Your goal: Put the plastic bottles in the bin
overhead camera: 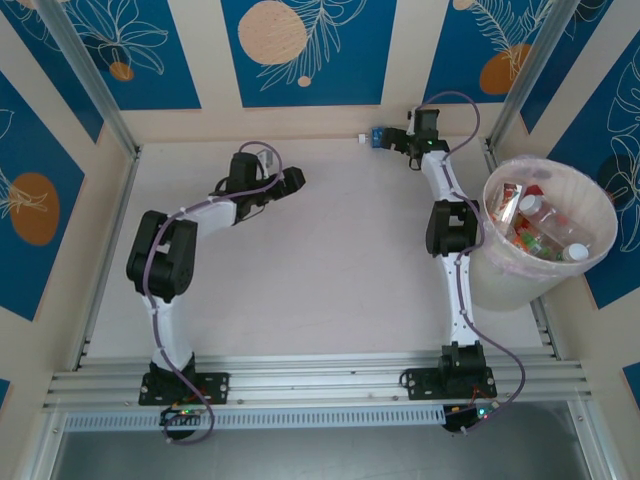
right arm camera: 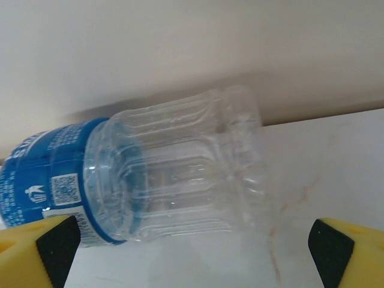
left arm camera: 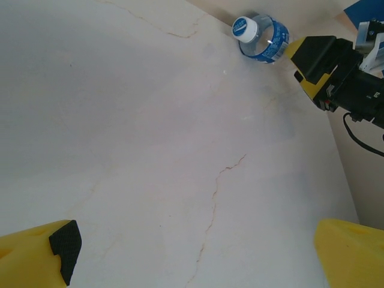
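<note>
A clear plastic bottle (overhead camera: 375, 137) with a blue label and white cap lies on its side on the table against the back wall. In the right wrist view this bottle (right arm camera: 174, 174) is close in front of my right gripper (right arm camera: 192, 252), which is open, its yellow fingertips (right arm camera: 54, 246) wide apart and just short of it. The left wrist view has the same bottle (left arm camera: 261, 36) far off with the right gripper (left arm camera: 318, 60) beside it. My left gripper (left arm camera: 204, 258) is open over bare table. The bin (overhead camera: 500, 250) at the right edge holds several bottles (overhead camera: 535, 225).
The back wall (right arm camera: 180, 48) runs directly behind the blue-label bottle. A metal frame post (overhead camera: 90, 80) stands at the back left corner. The right arm (overhead camera: 455, 240) stretches up beside the bin. The left gripper (overhead camera: 295, 180) hovers mid-table, left of centre.
</note>
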You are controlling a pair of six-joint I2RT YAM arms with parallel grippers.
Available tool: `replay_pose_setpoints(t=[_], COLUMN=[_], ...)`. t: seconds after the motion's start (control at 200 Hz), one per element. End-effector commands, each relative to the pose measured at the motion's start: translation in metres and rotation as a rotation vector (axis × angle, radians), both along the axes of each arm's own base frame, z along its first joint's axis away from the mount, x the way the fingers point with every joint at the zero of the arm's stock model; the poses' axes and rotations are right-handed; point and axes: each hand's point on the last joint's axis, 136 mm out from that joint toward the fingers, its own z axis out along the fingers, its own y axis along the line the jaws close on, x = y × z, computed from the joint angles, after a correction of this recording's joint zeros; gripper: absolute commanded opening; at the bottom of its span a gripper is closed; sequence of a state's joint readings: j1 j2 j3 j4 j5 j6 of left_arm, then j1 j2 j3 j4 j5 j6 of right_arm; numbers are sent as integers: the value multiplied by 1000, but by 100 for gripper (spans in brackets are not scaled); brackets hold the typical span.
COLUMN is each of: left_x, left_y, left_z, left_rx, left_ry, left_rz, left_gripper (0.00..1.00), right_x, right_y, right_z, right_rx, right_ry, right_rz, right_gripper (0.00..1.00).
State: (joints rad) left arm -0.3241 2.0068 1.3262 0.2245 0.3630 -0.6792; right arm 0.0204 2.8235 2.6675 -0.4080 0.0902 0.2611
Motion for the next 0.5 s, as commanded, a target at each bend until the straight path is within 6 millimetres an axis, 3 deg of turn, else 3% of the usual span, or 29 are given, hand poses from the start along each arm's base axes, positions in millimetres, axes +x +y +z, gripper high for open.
replay_pose_setpoints(t=[0.0, 0.09, 0.23, 0.495], left_x=[6, 10, 19, 52], left_y=[-10, -10, -7, -4], left_z=[1, -5, -12, -14], left_rx=[-12, -6, 30, -10], left_ry=[-15, -10, -13, -17], left_rz=[-23, -18, 5, 77], left_gripper=[100, 100, 100, 100], right_x=[8, 1, -30, -130], right_y=[36, 57, 112, 198], right_z=[36, 43, 70, 104], right_rx=[77, 80, 94, 214], right_ry=[-117, -127, -172, -171], right_rz=[142, 242, 493, 905], right_gripper=[100, 99, 98, 97])
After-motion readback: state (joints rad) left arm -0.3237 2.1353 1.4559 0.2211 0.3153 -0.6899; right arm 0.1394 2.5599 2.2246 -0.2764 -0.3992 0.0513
